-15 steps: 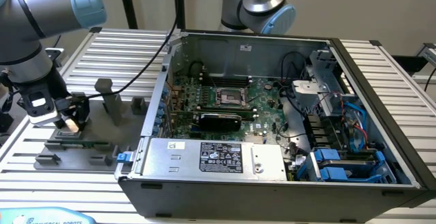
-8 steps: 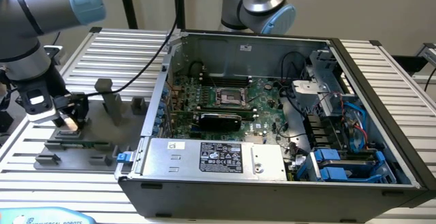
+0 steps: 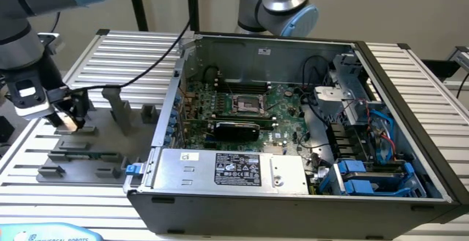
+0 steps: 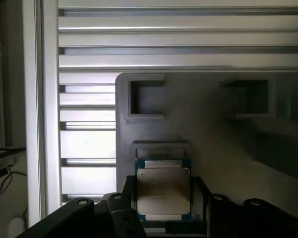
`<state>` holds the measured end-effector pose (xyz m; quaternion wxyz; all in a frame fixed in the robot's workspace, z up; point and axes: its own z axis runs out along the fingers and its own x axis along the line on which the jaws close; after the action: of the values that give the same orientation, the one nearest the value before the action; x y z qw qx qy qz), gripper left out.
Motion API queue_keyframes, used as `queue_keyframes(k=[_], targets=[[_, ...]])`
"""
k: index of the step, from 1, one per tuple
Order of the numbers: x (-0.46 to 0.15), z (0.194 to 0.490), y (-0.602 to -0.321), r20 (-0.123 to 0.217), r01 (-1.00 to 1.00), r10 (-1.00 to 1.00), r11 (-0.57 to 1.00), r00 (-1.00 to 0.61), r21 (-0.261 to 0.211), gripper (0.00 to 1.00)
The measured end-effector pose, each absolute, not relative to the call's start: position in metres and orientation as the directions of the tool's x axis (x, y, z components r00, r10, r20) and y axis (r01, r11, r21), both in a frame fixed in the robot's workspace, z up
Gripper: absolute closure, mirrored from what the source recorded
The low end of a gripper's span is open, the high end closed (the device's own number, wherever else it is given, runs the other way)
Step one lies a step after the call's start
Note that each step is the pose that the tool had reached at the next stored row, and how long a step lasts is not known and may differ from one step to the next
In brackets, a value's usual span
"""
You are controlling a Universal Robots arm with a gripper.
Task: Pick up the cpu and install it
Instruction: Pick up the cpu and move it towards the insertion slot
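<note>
Nearest the lens, a pale blue labelled casing [image 3: 40,234] is peeking in at the lower corner on the exterior view's left, while I am watching from the remote station. Just above it, the arm's gripper [image 3: 71,124] is hanging low over the grey fixture plate [image 3: 81,167], which is lying on the slatted aluminium table [image 3: 117,49]. Its black fingers [image 4: 199,198] are standing fairly wide and pressing in on opposite edges of the cpu [image 4: 163,191]; as far as I am seeing, the jaws are clamping the chip, silvery top facing the wrist camera. The chip is sitting between the fingertips, just over a shallow square recess [image 4: 161,148] in the plate, and I cannot tell whether its underside is touching the plate. A long green memory stick [image 3: 91,155] is standing on its long edge in holders on the same plate, nearer the exterior camera than the gripper. Moving toward the exterior view's right, the open computer case [image 3: 293,211] is lying on its side, well apart from the gripper, showing its motherboard [image 3: 286,109] with the processor socket [image 3: 247,105] sitting near the middle. A labelled power supply [image 3: 219,169] is filling the near corner of the case, and blue drive brackets [image 3: 366,178] are showing at the far right. Behind the case, a second grey arm joint [image 3: 282,7] is looming.
</note>
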<state>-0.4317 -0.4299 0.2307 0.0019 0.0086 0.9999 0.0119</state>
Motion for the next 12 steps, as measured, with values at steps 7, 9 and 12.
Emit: queue_keyframes(k=[7, 9, 12], targets=[[-0.43, 0.263, -0.43, -0.004, 0.017, 0.017, 1.0, -1.0, 0.024, 0.45], [-0.429, 0.272, -0.43, -0.004, 0.017, 0.017, 1.0, -1.0, 0.024, 0.45], [-0.426, 0.285, -0.43, -0.004, 0.017, 0.017, 1.0, -1.0, 0.024, 0.45]])
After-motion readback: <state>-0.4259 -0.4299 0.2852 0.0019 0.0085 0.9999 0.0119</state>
